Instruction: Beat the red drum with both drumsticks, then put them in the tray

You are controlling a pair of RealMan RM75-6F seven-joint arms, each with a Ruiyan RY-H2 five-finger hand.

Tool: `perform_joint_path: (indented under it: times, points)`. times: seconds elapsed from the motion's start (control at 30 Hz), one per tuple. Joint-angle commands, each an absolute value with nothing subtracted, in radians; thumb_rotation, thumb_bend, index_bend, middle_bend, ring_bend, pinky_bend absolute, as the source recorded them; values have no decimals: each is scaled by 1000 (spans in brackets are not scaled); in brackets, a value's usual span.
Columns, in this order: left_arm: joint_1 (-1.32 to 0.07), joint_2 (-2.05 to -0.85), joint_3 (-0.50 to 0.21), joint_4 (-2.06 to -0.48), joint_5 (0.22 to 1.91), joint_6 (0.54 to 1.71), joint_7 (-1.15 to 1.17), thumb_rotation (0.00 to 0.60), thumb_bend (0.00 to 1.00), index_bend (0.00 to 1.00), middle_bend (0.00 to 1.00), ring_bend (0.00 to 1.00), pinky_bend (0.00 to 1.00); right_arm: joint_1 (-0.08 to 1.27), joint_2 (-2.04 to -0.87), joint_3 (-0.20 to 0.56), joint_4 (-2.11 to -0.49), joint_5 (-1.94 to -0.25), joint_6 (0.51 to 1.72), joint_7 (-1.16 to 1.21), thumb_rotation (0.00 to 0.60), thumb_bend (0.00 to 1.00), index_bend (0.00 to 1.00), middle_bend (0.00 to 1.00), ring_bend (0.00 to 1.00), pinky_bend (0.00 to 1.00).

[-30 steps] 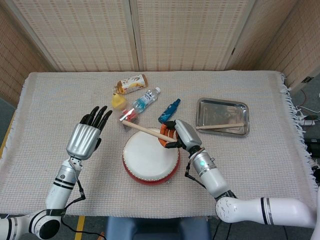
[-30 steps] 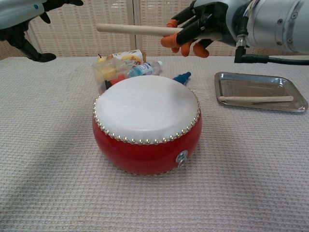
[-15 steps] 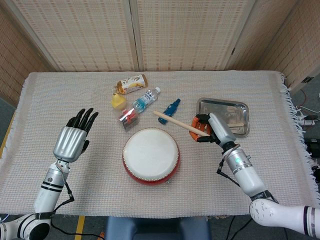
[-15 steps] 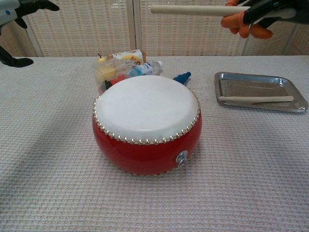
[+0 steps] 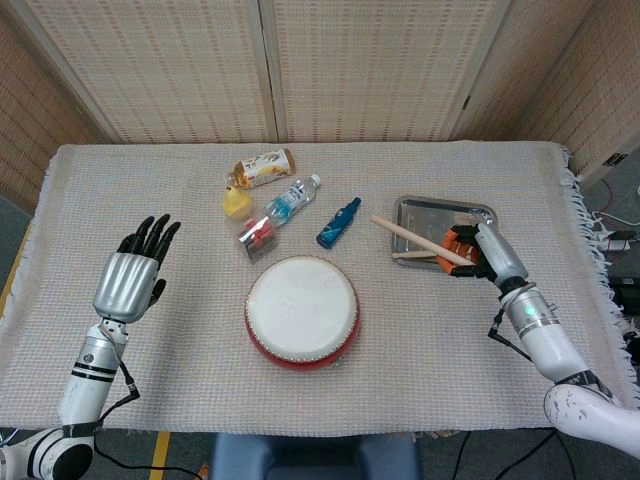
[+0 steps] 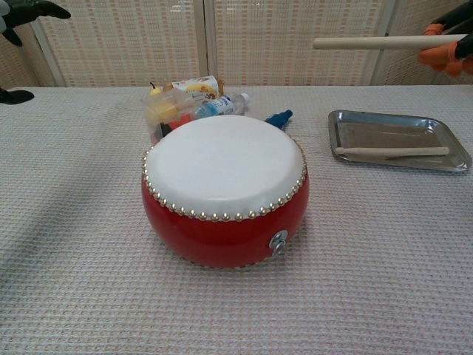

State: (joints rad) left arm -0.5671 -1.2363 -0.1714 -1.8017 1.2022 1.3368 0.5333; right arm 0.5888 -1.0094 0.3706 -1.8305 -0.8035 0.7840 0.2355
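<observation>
The red drum [image 5: 302,312] [image 6: 225,189] with its white skin stands at the table's middle front. My right hand [image 5: 482,252] [image 6: 449,50] grips a wooden drumstick [image 5: 418,240] [image 6: 377,43], held level in the air over the metal tray [image 5: 415,208] [image 6: 347,118] at the right. A second drumstick [image 6: 392,151] lies flat inside the tray. My left hand [image 5: 130,281] hovers at the table's left, fingers spread, holding nothing; only its dark fingertips [image 6: 29,9] show in the chest view.
Behind the drum lie a tea bottle [image 5: 262,167], a clear water bottle [image 5: 291,199], a blue bottle [image 5: 338,222], a yellow toy [image 5: 236,202] and a small red-and-clear box [image 5: 256,236]. A woven cloth covers the table [image 5: 150,390]; folding screens stand behind.
My right hand carried its drumstick rightward from above the drum to over the tray. My left hand moved to the left.
</observation>
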Motion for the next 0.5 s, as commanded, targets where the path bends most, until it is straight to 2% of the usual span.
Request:
perform_joint_path:
  times: [0.03,0.5]
  points:
    - [-564,-1235,-173,-1802,1203,1338,534,600,259,0,0,0,236,585,-1016,360,-1774,-821,755,265,600,681,1000,663,656,843]
    - [-559,-1240,-187,-1789,1186,1325,533,600,260,0,0,0,236,603,-1073,316,-1546,-793,671,298,600,685,1000,663,661,843]
